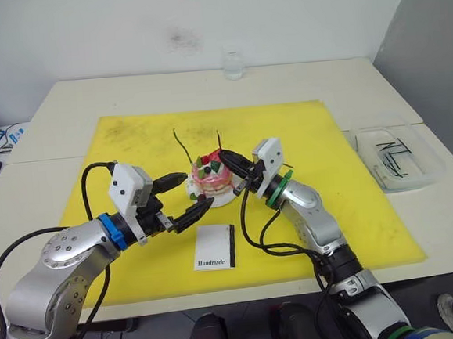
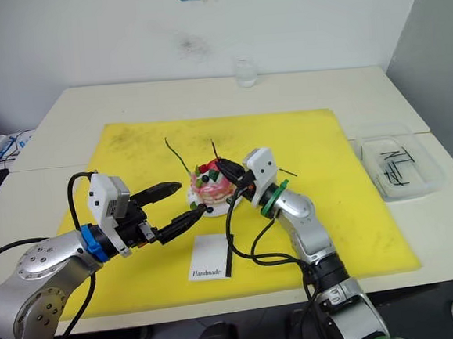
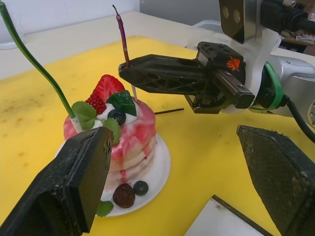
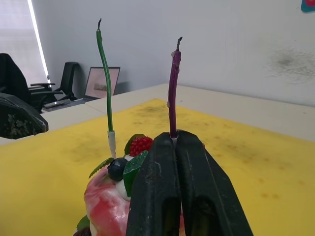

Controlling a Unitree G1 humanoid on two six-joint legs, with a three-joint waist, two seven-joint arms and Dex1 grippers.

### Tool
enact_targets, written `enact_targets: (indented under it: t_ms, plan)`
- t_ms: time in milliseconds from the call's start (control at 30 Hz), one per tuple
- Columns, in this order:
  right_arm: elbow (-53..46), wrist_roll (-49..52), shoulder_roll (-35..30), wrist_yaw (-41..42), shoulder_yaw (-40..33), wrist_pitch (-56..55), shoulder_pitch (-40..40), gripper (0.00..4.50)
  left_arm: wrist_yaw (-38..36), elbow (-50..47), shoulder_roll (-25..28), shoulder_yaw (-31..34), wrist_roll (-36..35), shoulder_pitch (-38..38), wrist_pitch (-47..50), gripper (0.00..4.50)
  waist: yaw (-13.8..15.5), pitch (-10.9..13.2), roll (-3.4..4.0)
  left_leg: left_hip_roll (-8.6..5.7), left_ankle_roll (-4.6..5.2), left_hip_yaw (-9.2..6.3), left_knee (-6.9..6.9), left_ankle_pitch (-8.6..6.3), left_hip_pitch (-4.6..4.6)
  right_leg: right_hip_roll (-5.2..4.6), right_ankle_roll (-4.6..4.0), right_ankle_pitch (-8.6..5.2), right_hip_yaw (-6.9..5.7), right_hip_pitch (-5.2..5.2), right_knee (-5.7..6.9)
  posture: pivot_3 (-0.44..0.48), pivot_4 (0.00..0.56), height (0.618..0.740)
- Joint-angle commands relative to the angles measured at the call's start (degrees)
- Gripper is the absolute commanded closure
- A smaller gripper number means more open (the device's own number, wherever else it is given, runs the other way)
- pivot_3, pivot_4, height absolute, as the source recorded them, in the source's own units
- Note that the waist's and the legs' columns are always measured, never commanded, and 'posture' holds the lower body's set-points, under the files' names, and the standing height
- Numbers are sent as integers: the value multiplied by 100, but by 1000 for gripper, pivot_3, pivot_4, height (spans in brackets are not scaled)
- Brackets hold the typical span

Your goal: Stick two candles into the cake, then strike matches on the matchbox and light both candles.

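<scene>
The cake point(image 1: 212, 181) stands on its small white plate in the middle of the yellow mat point(image 1: 123, 146). Both candles stand upright in it: the green one point(image 1: 181, 145) curves up from the left side, the dark red one point(image 4: 173, 88) rises beside the strawberry. My right gripper point(image 1: 227, 157) is shut on the dark red candle at its pale base, just above the cake top. My left gripper point(image 1: 198, 189) is open at the cake's left front, holding nothing. The matchbox point(image 1: 214, 246) lies flat in front of the cake. One match point(image 3: 170, 111) lies on the mat behind the right gripper.
A clear plastic tray point(image 1: 431, 171) at the right of the table holds several matches point(image 1: 392, 155). A small glass point(image 1: 233, 65) stands at the far edge. Cables loop from both arms over the mat's front half.
</scene>
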Motion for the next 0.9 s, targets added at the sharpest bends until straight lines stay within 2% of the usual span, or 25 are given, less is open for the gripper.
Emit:
enact_targets:
  t_ms: [33, 367, 900]
  plan:
    - [80, -48, 21, -7, 20, -217, 89, 4473, -92, -17, 58, -5, 42, -15, -101, 0, 0, 0, 0, 0, 0, 0, 0, 0, 1, 0, 0, 0, 1, 0, 0, 0, 150, 735]
    - [233, 7, 101, -55, -76, -458, 182, 4473, -177, -22, 39, -11, 130, 63, -139, 0, -2, 0, 0, 0, 0, 0, -1, 0, 3, 0, 0, 0, 7, 0, 0, 0, 150, 735]
    - [-99, 176, 193, -130, -128, -351, -57, 4473, -217, -18, -31, -91, 216, 79, -189, 0, -3, 0, 0, 1, 0, 6, -10, 0, 3, 0, 0, 0, 20, -9, -1, 0, 150, 735]
